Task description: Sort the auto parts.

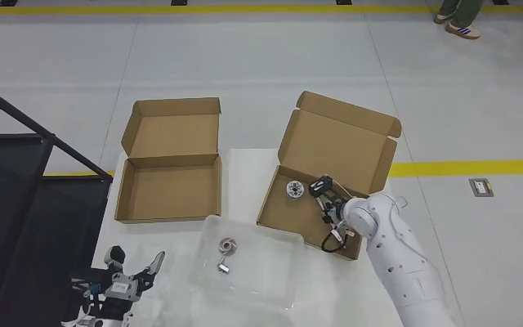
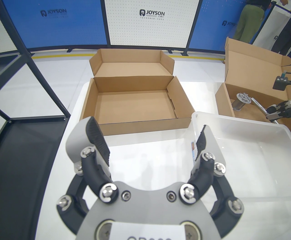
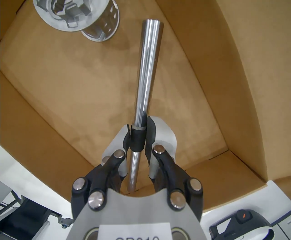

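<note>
My right gripper point(image 3: 139, 136) is opening to let go of a shiny metal rod point(image 3: 147, 68), its fingers around a black band near one end. The rod is low over the floor of the right cardboard box point(image 1: 282, 214). A flanged round metal part point(image 3: 77, 16) stands in that box just beyond the rod's far tip point(image 1: 292, 190). In the clear plastic bin point(image 1: 270, 286) lie a round metal part point(image 1: 227, 245) and a small metal piece point(image 1: 222, 266). My left gripper point(image 2: 147, 131) stands open and holds nothing, over the white table beside the bin's left wall point(image 1: 131, 278).
The left cardboard box point(image 2: 134, 102) stands open with a bare floor, lid flap upright behind it. A black metal rack point(image 1: 41, 212) borders the table's left side. The right box's lid point(image 1: 335, 139) leans back behind the right arm.
</note>
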`<state>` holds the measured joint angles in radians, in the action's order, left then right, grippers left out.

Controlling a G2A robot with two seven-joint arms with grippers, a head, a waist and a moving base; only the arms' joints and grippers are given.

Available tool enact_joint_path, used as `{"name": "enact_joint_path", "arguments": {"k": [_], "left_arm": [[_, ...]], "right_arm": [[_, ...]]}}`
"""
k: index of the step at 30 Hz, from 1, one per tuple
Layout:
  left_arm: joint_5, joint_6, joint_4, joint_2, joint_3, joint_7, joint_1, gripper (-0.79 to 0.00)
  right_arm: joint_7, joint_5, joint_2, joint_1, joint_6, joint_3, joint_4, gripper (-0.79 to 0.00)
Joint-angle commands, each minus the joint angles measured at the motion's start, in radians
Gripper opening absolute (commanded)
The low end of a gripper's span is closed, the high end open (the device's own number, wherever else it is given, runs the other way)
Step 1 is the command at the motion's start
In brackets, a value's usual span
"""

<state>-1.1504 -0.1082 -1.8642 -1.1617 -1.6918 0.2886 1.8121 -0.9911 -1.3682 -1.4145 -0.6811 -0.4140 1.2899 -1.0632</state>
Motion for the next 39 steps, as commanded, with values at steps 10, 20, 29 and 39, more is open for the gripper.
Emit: {"name": "enact_joint_path", "arguments": {"k": [10,20,29,39], "left_arm": [[0.0,0.0,0.0,0.0,0.0,0.0,0.0,0.0],[0.0,0.0,0.0,0.0,0.0,0.0,0.0,0.0],[0.0,0.0,0.0,0.0,0.0,0.0,0.0,0.0],[-0.294,-0.008,-0.005,0.004,0.067,0.034,-0.067,0.0]], "right_arm": [[0.022,0.077,0.038,-0.297,-0.039,0.098,-0.564,-0.299],[0.19,0.106,0.064,-0.568,-0.212,0.093,-1.016,0.0],[0.19,0.106,0.064,-0.568,-0.212,0.093,-1.016,0.0],[0.267,0.049,0.077,-0.59,-0.333,0.084,-1.096,0.0]]}}
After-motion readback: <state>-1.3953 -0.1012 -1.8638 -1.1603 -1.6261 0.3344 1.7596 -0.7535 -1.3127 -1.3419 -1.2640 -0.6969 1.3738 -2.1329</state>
